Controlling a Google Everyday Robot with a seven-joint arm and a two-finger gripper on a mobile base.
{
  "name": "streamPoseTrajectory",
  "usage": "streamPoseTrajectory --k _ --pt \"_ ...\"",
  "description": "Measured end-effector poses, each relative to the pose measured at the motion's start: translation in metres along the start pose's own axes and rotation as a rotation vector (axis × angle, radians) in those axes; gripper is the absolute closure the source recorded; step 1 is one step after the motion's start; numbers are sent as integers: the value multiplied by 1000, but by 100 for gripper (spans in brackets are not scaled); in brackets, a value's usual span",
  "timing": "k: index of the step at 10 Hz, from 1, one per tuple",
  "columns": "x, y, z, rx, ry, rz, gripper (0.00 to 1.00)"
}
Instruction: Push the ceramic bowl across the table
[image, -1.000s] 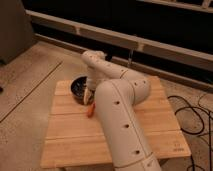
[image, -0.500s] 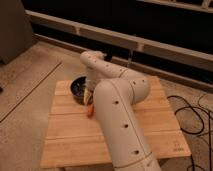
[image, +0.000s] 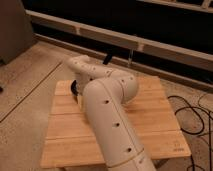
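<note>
No writing, label or number can be read anywhere. A small dark mark (image: 177, 148) sits near the near right corner of the surface (image: 150, 125), but it cannot be made out. The tool (image: 78, 98) is low at the far left of the surface, mostly hidden behind the arm (image: 107, 107).

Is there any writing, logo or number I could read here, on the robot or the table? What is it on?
No text can be read.
The small dark mark near the front right corner of the table is too blurred to read.
The white arm shows no lettering.
The gripper, low beside the ceramic bowl at the table's far left, is mostly hidden by the arm and shows no label.
</note>
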Motion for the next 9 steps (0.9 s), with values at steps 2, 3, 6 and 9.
streamPoseTrajectory --k 2,3,6,9 --pt "-22 -15 -9 47 -91 11 35" --pt "-30 -22 -15 66 -137 32 35" --pt "-42 -44 -28 97 -287 136 35" --pt "-37 -55 -22 65 -343 214 35"
